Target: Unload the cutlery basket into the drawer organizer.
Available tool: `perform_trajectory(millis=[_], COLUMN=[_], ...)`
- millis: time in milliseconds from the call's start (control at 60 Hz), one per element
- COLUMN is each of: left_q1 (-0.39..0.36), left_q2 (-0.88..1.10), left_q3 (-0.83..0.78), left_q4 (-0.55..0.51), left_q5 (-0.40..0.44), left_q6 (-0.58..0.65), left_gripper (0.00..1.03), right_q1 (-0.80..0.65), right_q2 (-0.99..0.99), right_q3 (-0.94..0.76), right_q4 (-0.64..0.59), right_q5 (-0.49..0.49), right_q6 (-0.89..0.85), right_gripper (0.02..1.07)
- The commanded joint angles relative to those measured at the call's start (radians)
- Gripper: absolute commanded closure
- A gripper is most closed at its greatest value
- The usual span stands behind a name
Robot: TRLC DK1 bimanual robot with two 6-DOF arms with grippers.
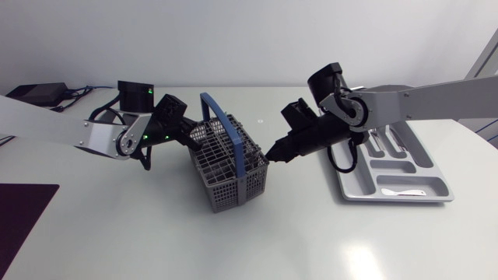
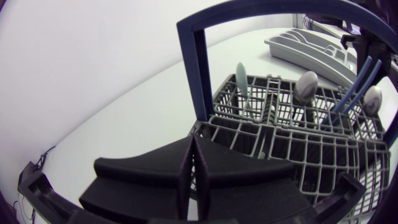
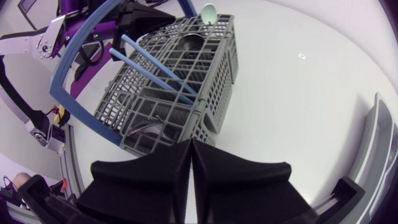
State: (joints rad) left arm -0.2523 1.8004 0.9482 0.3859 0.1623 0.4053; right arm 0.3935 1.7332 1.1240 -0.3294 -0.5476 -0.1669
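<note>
The grey cutlery basket [image 1: 230, 173] with a blue handle [image 1: 220, 117] stands mid-table. It holds two blue sticks [image 3: 155, 65], spoons [image 2: 306, 86] and a pale green utensil [image 2: 241, 79]. My left gripper [image 1: 194, 138] is shut and empty, its tips at the basket's left rim; its shut fingers [image 2: 186, 171] show just before the near wall. My right gripper [image 1: 272, 153] is also shut and empty, its tips at the basket's right upper corner; in its own view the right gripper [image 3: 191, 163] points at the basket [image 3: 180, 93]. The grey drawer organizer [image 1: 443, 196] lies at the right.
A white utensil [image 1: 403, 192] lies in the organizer's front compartment, and more cutlery in its back slots [image 1: 387, 141]. A dark mat [image 1: 23, 214] lies at the table's left front edge. A black device [image 1: 39, 93] sits at the back left.
</note>
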Motion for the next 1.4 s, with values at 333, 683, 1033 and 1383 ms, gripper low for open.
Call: perform_trajectory(millis=[333, 683, 1033, 1383], left_q1=[-0.051, 0.035, -0.041, -0.14], left_q2=[0.043, -0.306, -0.509, -0.582], left_q3=[0.064, -0.193, -0.313, -0.404], left_q4=[-0.101, -0.113, -0.154, -0.153], left_q5=[0.008, 0.046, 0.005, -0.086], left_q6=[0.021, 0.098, 0.141, 0.176], left_gripper=[1.0, 1.0, 1.0, 1.0], right_q1=[0.091, 0.094, 0.143, 0.243], right_q2=[-0.146, -0.463, -0.488, -0.443], right_q3=[-0.119, -0.25, -0.305, -0.352], right_q4=[-0.03, -0.014, 0.049, 0.162], right_q5=[0.011, 0.137, 0.201, 0.341], right_q6=[-0.013, -0.436, -0.649, -0.792], right_gripper=[0.98, 0.93, 0.58, 0.44])
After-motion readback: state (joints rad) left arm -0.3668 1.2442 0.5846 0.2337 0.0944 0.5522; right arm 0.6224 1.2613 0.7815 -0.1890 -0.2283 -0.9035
